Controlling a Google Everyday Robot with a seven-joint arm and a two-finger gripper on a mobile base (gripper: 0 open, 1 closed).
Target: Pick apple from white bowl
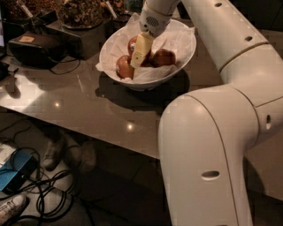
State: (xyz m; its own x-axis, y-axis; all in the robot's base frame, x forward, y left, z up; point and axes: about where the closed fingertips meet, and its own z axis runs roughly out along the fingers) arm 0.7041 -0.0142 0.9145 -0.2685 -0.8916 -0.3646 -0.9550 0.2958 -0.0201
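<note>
The white bowl [183,53], lined with crinkled white paper, stands on the dark table. It holds a deep-red apple [163,57] on the right, a paler red-yellow apple [124,67] at the front left, and a third red apple [132,44] partly hidden behind the gripper. No sticker shows on any of them. My gripper [138,55], cream-coloured, points down into the middle of the bowl between the apples. It touches or nearly touches the left ones.
Dark containers of dried bits [82,13] and a black box [33,46] stand at the back left of the table [88,101]. My white arm [212,145] fills the right foreground. Cables [48,194] and shoes lie on the floor below.
</note>
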